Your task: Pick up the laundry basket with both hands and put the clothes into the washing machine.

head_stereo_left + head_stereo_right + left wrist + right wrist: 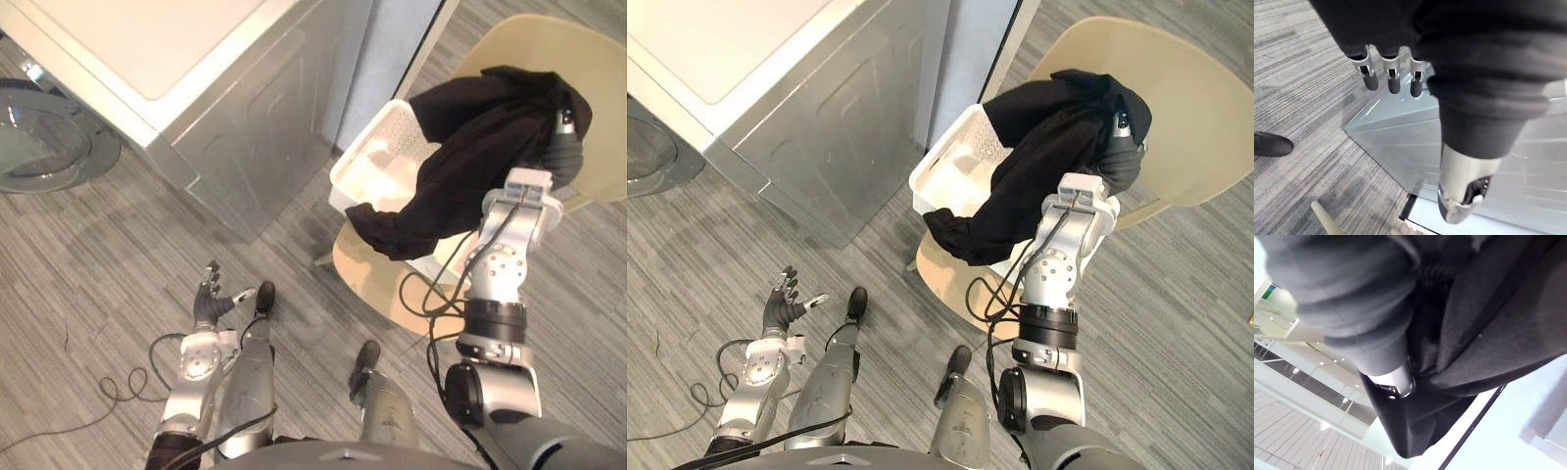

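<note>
A black garment (460, 166) hangs from my raised right hand (560, 152), draping over the white laundry basket (367, 171). In the right wrist view the thumb (1396, 379) presses into the black cloth (1488, 323), which wraps round the hand. The basket sits on a beige round seat (372, 269), right of the washing machine (196, 69). The machine's round door (44, 142) stands open at the far left. My left hand (209, 305) hangs low over the floor, away from the basket, its fingers (1393, 78) straight and holding nothing.
A larger beige round surface (578, 69) lies behind the basket. A blue-grey panel (392, 49) stands between it and the machine. Grey striped floor (98, 274) spreads in front of the machine's metal side (1400, 137).
</note>
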Controlling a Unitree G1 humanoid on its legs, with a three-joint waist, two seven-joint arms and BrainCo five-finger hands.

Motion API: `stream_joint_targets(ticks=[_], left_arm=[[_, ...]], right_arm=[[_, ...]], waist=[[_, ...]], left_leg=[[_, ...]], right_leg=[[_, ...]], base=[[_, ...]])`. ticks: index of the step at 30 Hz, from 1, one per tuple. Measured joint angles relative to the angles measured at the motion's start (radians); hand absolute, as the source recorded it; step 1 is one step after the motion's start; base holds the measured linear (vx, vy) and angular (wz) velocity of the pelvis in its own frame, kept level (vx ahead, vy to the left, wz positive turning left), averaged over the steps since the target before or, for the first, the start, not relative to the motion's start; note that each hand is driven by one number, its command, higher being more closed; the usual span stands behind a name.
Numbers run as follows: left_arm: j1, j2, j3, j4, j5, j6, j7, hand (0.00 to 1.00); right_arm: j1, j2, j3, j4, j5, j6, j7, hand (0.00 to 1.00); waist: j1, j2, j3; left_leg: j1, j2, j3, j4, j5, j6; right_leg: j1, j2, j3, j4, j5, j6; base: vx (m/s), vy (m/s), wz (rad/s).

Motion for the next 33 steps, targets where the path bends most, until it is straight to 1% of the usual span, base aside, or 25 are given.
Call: stream_joint_targets(ticks=[1, 3, 4, 6, 8, 10, 11, 12, 15, 18, 19, 20, 21, 22, 23, 24, 27, 28, 29, 31, 32, 33], left_arm=[[0.032, -0.001, 0.012, -0.037, 0.001, 0.000, -0.003, 0.00], [0.058, 0.000, 0.039, -0.112, 0.002, 0.000, -0.002, 0.00], [0.061, 0.000, 0.051, -0.128, 0.003, 0.000, -0.003, 0.00], [0.061, 0.001, 0.093, -0.175, 0.020, 0.000, 0.002, 0.00], [0.064, 0.000, 0.121, -0.235, 0.036, 0.000, 0.022, 0.00], [0.068, 0.000, 0.153, -0.330, 0.041, -0.001, 0.044, 0.00], [0.068, 0.000, 0.159, -0.357, 0.044, -0.001, 0.047, 0.00], [0.073, -0.001, 0.170, -0.411, 0.074, -0.003, 0.068, 0.00], [0.075, -0.001, 0.204, -0.547, 0.162, -0.009, 0.122, 0.00], [0.072, -0.001, 0.217, -0.636, 0.248, -0.021, 0.174, 0.00], [0.072, 0.000, 0.211, -0.673, 0.302, -0.024, 0.198, 0.00], [0.072, 0.001, 0.193, -0.707, 0.348, -0.029, 0.214, 0.00], [0.072, 0.002, 0.181, -0.723, 0.361, -0.032, 0.219, 0.00], [0.071, 0.005, 0.155, -0.746, 0.366, -0.049, 0.218, 0.00], [0.068, 0.017, 0.115, -0.758, 0.366, -0.068, 0.217, 0.00], [0.062, 0.025, 0.095, -0.758, 0.366, -0.077, 0.214, 0.00], [0.011, 0.057, -0.025, -0.749, 0.350, -0.099, 0.176, 0.00], [-0.022, 0.061, -0.077, -0.727, 0.340, -0.106, 0.155, 0.00], [-0.044, 0.063, -0.104, -0.705, 0.333, -0.109, 0.147, 0.00], [-0.127, 0.069, -0.200, -0.603, 0.289, -0.109, 0.108, 0.00], [-0.148, 0.071, -0.222, -0.574, 0.274, -0.108, 0.100, 0.00], [-0.193, 0.075, -0.266, -0.513, 0.263, -0.106, 0.087, 0.00]], right_arm=[[0.024, 0.000, -0.006, -0.003, 0.000, 0.000, 0.000, 1.00], [0.057, 0.000, -0.029, -0.030, 0.000, 0.002, 0.001, 1.00], [0.060, 0.000, -0.033, -0.033, 0.000, 0.002, 0.001, 1.00], [0.063, 0.000, -0.052, -0.040, 0.000, 0.002, 0.001, 1.00], [0.064, -0.001, -0.061, -0.062, 0.000, 0.001, 0.000, 1.00], [0.065, -0.004, -0.073, -0.071, 0.000, 0.000, -0.001, 1.00], [0.066, -0.005, -0.079, -0.071, -0.001, 0.000, -0.001, 1.00], [0.066, -0.008, -0.088, -0.071, -0.001, -0.001, -0.002, 1.00], [0.066, -0.034, -0.097, -0.070, -0.002, -0.002, -0.004, 1.00], [0.069, -0.035, -0.101, -0.065, -0.015, -0.002, -0.005, 1.00], [0.070, -0.035, -0.101, -0.064, -0.032, -0.002, -0.006, 1.00], [0.070, -0.035, -0.102, -0.064, -0.036, -0.002, -0.006, 1.00], [0.070, -0.035, -0.101, -0.064, -0.037, -0.002, -0.006, 1.00], [0.070, -0.036, -0.098, -0.063, -0.037, -0.002, -0.006, 1.00], [0.070, -0.037, -0.094, -0.060, -0.037, -0.001, -0.006, 1.00], [0.070, -0.039, -0.091, -0.058, -0.037, 0.000, -0.006, 1.00], [0.070, -0.069, -0.044, -0.042, -0.040, 0.013, -0.003, 1.00], [0.070, -0.074, -0.028, -0.042, -0.042, 0.023, -0.002, 1.00], [0.071, -0.074, -0.021, -0.042, -0.042, 0.027, -0.002, 1.00], [0.074, -0.074, 0.019, -0.042, -0.050, 0.038, 0.001, 1.00], [0.076, -0.074, 0.026, -0.043, -0.062, 0.043, 0.001, 1.00], [0.082, -0.073, 0.044, -0.045, -0.078, 0.052, 0.003, 1.00]], waist=[[-0.006, -0.003, -0.034], [-0.007, -0.006, -0.073], [-0.009, -0.006, -0.081], [-0.010, -0.010, -0.119], [-0.010, -0.011, -0.152], [-0.011, -0.012, -0.205], [-0.011, -0.013, -0.218], [-0.011, -0.015, -0.248], [-0.013, -0.017, -0.290], [-0.023, -0.017, -0.312], [-0.029, -0.017, -0.321], [-0.033, -0.016, -0.327], [-0.034, -0.016, -0.329], [-0.034, -0.016, -0.331], [-0.041, -0.015, -0.340], [-0.044, -0.014, -0.345], [-0.059, -0.014, -0.352], [-0.064, -0.014, -0.355], [-0.068, -0.014, -0.357], [-0.086, -0.014, -0.375], [-0.089, -0.014, -0.378], [-0.101, -0.014, -0.378]], left_leg=[[0.003, -0.006, -0.008, -0.011, 0.003, 0.002], [0.029, -0.012, -0.013, -0.026, 0.005, 0.002], [0.041, -0.013, -0.016, -0.031, 0.005, 0.002], [0.074, -0.017, -0.017, -0.041, 0.003, 0.001], [0.095, -0.017, -0.017, -0.042, -0.005, 0.000], [0.120, -0.017, -0.018, -0.042, -0.016, -0.001], [0.127, -0.017, -0.018, -0.042, -0.018, -0.001], [0.130, -0.017, -0.018, -0.042, -0.020, -0.001], [0.150, -0.017, -0.017, -0.043, -0.024, -0.001], [0.166, -0.017, -0.014, -0.044, -0.025, 0.000], [0.166, -0.015, -0.013, -0.044, -0.025, 0.000], [0.167, -0.013, -0.009, -0.048, -0.025, 0.000], [0.169, -0.012, -0.005, -0.050, -0.025, 0.000], [0.176, -0.011, 0.007, -0.050, -0.027, 0.001], [0.178, -0.011, 0.013, -0.050, -0.028, 0.001], [0.179, -0.011, 0.014, -0.050, -0.027, 0.001], [0.196, -0.008, 0.040, -0.051, -0.027, 0.002], [0.204, -0.007, 0.050, -0.051, -0.027, 0.002], [0.208, -0.006, 0.054, -0.051, -0.027, 0.002], [0.212, 0.000, 0.073, -0.051, -0.028, 0.002], [0.212, 0.001, 0.077, -0.051, -0.028, 0.002], [0.216, 0.004, 0.085, -0.051, -0.028, 0.002]], right_leg=[[0.009, -0.002, -0.010, -0.011, -0.001, 0.002], [0.044, -0.006, -0.022, -0.034, 0.000, 0.003], [0.059, -0.007, -0.027, -0.041, 0.000, 0.004], [0.101, -0.008, -0.033, -0.060, -0.002, 0.007], [0.130, -0.006, -0.040, -0.078, -0.002, 0.009], [0.164, -0.004, -0.052, -0.100, -0.001, 0.011], [0.173, -0.003, -0.053, -0.106, 0.000, 0.012], [0.179, -0.002, -0.054, -0.116, 0.000, 0.012], [0.210, 0.003, -0.055, -0.146, 0.011, 0.014], [0.237, 0.009, -0.053, -0.176, 0.023, 0.013], [0.239, 0.011, -0.050, -0.184, 0.027, 0.009], [0.239, 0.014, -0.044, -0.191, 0.030, 0.005], [0.239, 0.015, -0.037, -0.193, 0.032, 0.004], [0.240, 0.015, -0.025, -0.196, 0.035, 0.003], [0.239, 0.015, -0.017, -0.201, 0.040, 0.003], [0.239, 0.015, -0.012, -0.202, 0.041, 0.003], [0.238, 0.015, 0.018, -0.207, 0.053, 0.004], [0.238, 0.015, 0.030, -0.208, 0.056, 0.002], [0.238, 0.015, 0.035, -0.207, 0.056, 0.002], [0.224, 0.017, 0.058, -0.204, 0.060, -0.002], [0.223, 0.018, 0.061, -0.204, 0.061, -0.002], [0.221, 0.021, 0.073, -0.204, 0.064, -0.004]], base=[[0.11, -0.029, 0.18], [0.12, -0.029, 0.16], [0.10, -0.031, 0.13], [0.07, -0.033, 0.11], [0.03, -0.029, 0.06], [0.00, -0.024, 0.06], [0.00, -0.020, 0.05], [0.00, 0.000, 0.00], [0.00, 0.000, 0.00], [-0.01, -0.005, -0.03], [-0.04, 0.000, -0.07], [-0.05, 0.001, -0.10], [-0.05, 0.005, -0.19], [-0.05, 0.010, -0.21], [-0.04, 0.012, -0.20], [-0.03, 0.015, -0.17], [-0.03, 0.011, -0.24], [-0.05, 0.011, -0.30], [-0.04, 0.006, -0.26], [-0.04, 0.004, -0.25], [-0.03, -0.001, -0.23], [-0.03, -0.002, -0.23]])
